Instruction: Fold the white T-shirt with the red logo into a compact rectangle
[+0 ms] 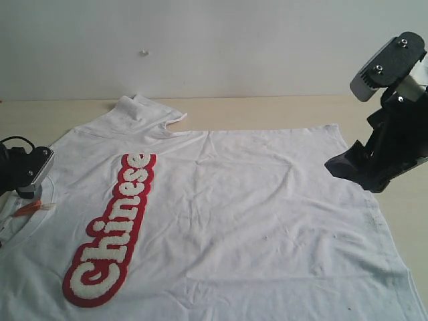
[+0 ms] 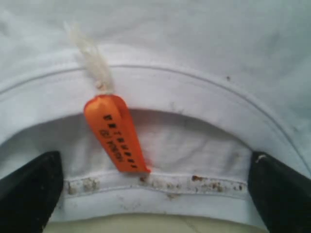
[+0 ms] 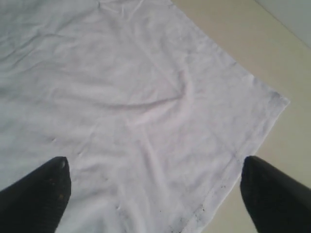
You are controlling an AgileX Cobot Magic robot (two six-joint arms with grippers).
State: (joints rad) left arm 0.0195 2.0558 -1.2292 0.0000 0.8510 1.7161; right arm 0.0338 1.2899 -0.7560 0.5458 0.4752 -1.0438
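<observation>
**White T-shirt flat on table, both grippers released**

Surroundings: pale wooden tabletop (image 1: 281, 110) backed by a plain white wall (image 1: 214, 40). One small speck (image 1: 142, 51) was on the wall.

Task item: the white T-shirt (image 1: 254, 221) lay spread chest-up over most of the tabletop. Its neck end lay toward the left of the exterior view and its hem (image 1: 374, 214) toward the right. The near edge ran out of frame. The fabric was wrinkled throughout. The red logo (image 1: 114, 231), reading "Chinese", ran crosswise on the left half of the shirt, fully uncovered.

Right gripper (image 3: 155, 194): it hung over the far hem corner (image 3: 272, 99), clear of the cloth in the exterior view. Its black fingers (image 3: 39, 194) were spread wide with only flat fabric showing between them, nothing grasped. Dark flecks dotted the hem edge there.

Left gripper (image 2: 155, 194): it sat low at the neck opening. Its fingers (image 2: 29, 191) were spread wide to either side of a stretch of the ribbed collar (image 2: 194, 82) and were not pinched on it. Contact with the cloth could not be told.

Far sleeve (image 1: 150, 110): bunched and partly turned over at the shirt's far edge.

Orange neck tag (image 2: 116, 138): it hung from the collar seam on a white thread, lying between the left fingers and touching neither. It bore black print too blurred to read. Brown specks lined the collar's stitched edge (image 2: 160, 184).
</observation>
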